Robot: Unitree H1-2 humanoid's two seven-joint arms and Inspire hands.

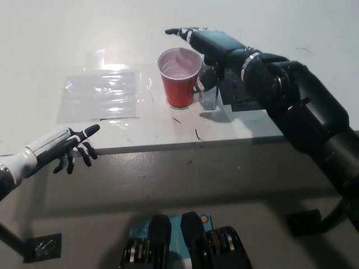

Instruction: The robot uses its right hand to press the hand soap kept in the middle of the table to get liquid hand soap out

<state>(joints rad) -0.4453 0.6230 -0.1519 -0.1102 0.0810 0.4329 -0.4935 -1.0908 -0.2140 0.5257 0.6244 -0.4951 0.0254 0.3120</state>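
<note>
The right hand lies over the top of the hand soap near the upper middle of the frame, hiding the pump head and neck, so only the clear lower body shows; whether the palm actually touches the pump cannot be told. The black forearm covers most of the dark tray right of the bottle. The right arm runs out at the right edge. At lower left, the left hand shows, but its arm is cut off by the left edge.
</note>
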